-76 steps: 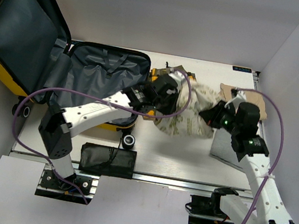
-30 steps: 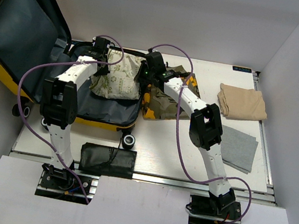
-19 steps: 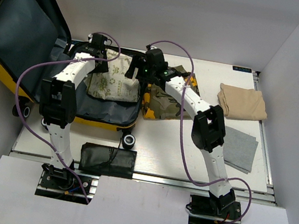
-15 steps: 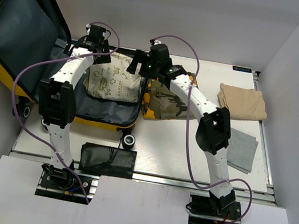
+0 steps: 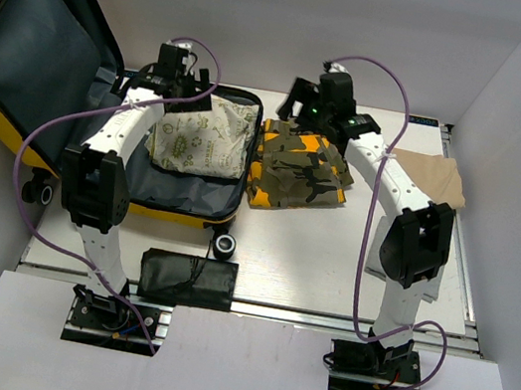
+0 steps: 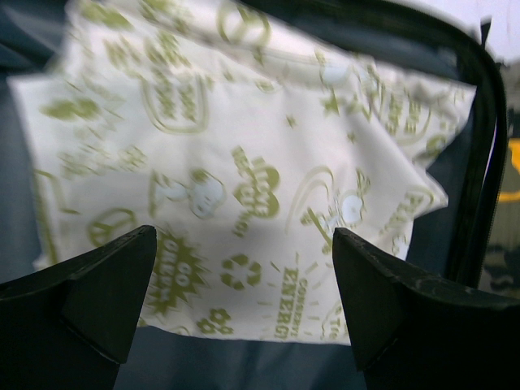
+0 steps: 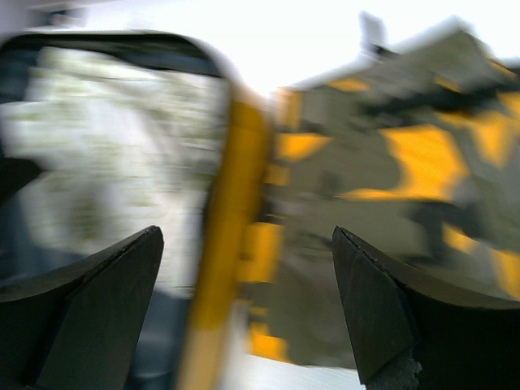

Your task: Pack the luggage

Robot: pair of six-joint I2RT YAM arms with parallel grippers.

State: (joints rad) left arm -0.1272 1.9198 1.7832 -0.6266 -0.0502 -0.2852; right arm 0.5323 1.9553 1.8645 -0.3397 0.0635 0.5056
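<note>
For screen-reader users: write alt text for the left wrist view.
A cream cloth printed with green cartoons lies inside the luggage, on its dark grey lining. The left pincer hovers open over the cloth, with nothing between its two black fingers.

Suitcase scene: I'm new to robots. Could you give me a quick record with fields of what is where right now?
Luggage: yellow, lid open, at the left of the table
Inside it: white cloth with green prints, lying flat
Beside it: camouflage cloth with yellow patches, on the table to its right
Further right: folded beige cloth
Near edge: black pouch
Left gripper: open, above the white cloth, holding nothing
Right gripper: open, above the luggage's rim and the camouflage cloth, holding nothing
</note>
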